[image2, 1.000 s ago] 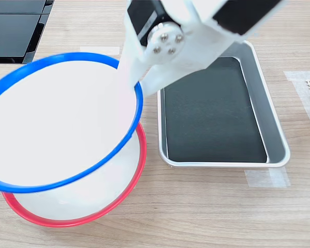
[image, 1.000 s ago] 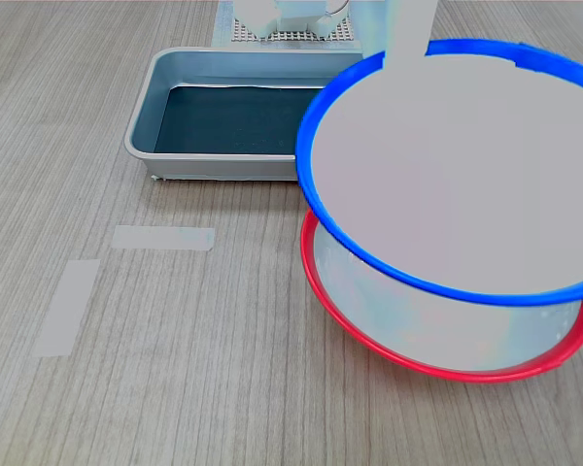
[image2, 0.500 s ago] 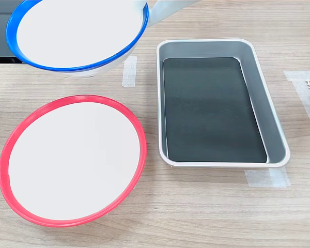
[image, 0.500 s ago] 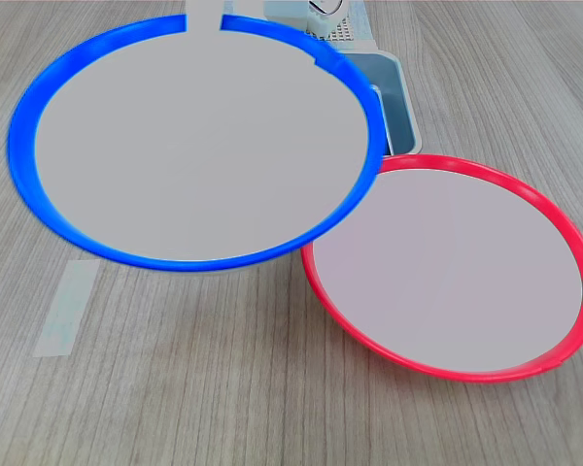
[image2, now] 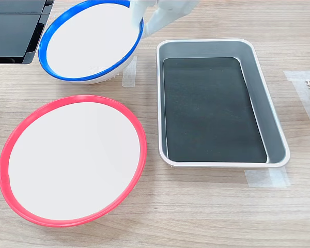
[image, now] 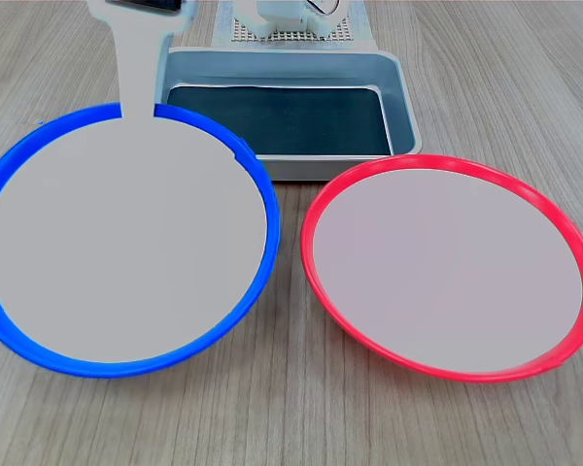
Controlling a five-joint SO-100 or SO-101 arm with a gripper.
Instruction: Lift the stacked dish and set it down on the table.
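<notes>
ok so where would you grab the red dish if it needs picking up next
Probably by its thin raised rim, one finger inside and one outside, as the pincer does on the blue dish. The red dish is wide, shallow and flat on the table, so only the edge offers a hold. Come from above, on the side facing the tray.

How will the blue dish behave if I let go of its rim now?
The blue dish looks stiff: gripped only at its rim, it shows no sag. Its underside looks rounded, so it may rock on the table. It probably won't hit the red dish, which sits apart.
</notes>
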